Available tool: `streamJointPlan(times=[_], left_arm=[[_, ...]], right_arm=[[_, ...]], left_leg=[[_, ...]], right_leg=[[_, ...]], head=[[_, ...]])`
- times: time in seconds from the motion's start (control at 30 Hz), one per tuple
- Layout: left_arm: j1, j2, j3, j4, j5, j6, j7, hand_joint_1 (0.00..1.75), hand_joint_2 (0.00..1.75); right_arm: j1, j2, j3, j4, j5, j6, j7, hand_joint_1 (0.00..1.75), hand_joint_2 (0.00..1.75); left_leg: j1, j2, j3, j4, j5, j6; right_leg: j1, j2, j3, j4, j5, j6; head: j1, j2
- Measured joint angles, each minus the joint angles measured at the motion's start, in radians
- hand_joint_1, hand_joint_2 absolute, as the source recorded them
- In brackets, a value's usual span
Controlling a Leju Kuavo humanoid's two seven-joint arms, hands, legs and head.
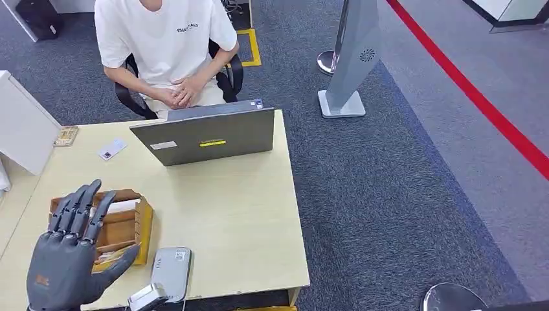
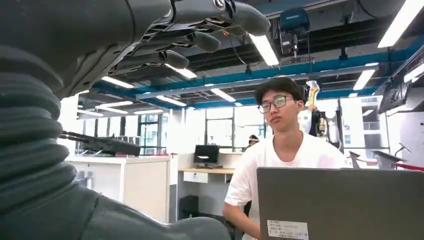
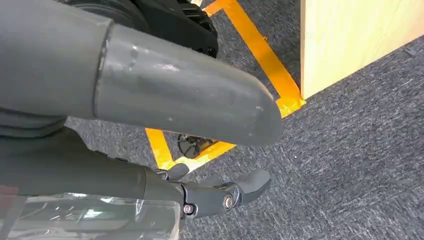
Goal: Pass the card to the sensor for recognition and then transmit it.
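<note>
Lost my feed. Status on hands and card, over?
Left hand open, raised over wooden card box. Right hand hangs empty by table. Card lies far side, near laptop. Nothing blocking.

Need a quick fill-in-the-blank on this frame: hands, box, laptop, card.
1. The left hand hovers with spread fingers over the wooden ____.
2. The small card lies on the table beside the grey ____.
3. A person in a white shirt sits behind the laptop with hands ____.
4. The right hand hangs above grey ____.

Missing words: box; laptop; clasped; carpet.
</note>
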Motion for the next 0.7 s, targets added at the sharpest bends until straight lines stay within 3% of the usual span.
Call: streamJointPlan(times=[0.3, 0.7], left_arm=[[0.074, -0.037, 0.056, -0.005, -0.013, 0.000, 0.030, 0.00, 1.75], [0.168, -0.141, 0.177, 0.003, -0.010, 0.016, 0.072, 0.00, 1.75]], right_arm=[[0.000, 0.000, 0.000, 0.000, 0.005, 0.000, 0.003, 0.00, 0.00], [0.000, 0.000, -0.018, -0.007, 0.010, 0.001, 0.010, 0.00, 0.00]], left_leg=[[0.000, 0.000, 0.000, 0.000, 0.000, 0.000], [0.000, 0.000, 0.000, 0.000, 0.000, 0.000]], right_leg=[[0.000, 0.000, 0.000, 0.000, 0.000, 0.000], [0.000, 0.000, 0.000, 0.000, 0.000, 0.000]], head=[[0.000, 0.000], [0.000, 0.000]])
